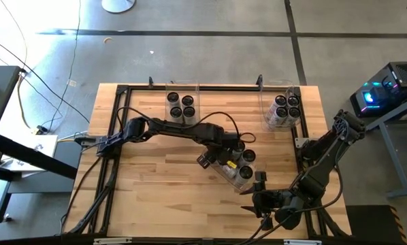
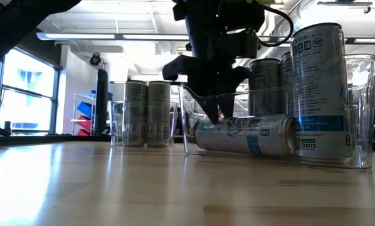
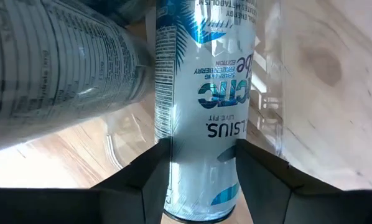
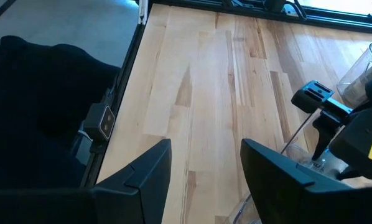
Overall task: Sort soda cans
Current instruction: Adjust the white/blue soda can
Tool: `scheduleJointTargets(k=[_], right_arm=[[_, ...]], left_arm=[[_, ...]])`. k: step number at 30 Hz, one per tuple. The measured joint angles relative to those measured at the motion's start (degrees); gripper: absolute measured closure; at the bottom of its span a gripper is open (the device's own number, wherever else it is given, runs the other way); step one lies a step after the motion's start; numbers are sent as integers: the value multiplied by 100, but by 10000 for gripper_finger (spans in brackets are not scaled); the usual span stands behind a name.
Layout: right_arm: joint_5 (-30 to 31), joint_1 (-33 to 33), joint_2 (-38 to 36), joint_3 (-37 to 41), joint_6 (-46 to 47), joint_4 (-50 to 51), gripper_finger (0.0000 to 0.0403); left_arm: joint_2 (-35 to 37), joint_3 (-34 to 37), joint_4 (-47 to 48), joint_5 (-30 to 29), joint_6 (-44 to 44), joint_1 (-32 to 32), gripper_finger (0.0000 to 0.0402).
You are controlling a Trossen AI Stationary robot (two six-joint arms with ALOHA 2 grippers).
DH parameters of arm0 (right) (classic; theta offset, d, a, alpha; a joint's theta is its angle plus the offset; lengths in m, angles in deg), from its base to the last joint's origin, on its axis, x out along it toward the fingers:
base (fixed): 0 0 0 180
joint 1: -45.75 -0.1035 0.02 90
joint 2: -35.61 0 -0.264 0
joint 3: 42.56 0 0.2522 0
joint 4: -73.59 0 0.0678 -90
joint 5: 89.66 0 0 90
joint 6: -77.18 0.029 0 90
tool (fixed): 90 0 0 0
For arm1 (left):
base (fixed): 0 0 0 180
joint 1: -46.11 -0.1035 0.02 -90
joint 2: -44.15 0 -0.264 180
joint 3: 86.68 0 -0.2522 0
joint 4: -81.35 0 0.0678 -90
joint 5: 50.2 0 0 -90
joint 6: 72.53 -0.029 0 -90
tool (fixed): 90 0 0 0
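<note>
- The light wooden plank counter (image 1: 156, 197) is edged by a black frame.
- Three clear plastic bins rest on it: one far centre-left (image 1: 182, 95), one at the far right (image 1: 275, 102), one nearer the middle-right (image 2: 357, 113).

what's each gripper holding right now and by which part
The left gripper is shut on the lying can in the middle bin, fingers across its sides near one end. The right gripper holds nothing, open over bare table.
</note>
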Motion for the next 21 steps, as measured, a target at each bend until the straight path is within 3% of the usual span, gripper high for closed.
scheduleJointTargets(k=[9,21], right_arm=[[0,0,0,0,-5,0,214],[2,4,0,0,-17,0,214]], left_arm=[[11,-36,142,114,102,2,224],[28,-244,208,112,852,28,116]])
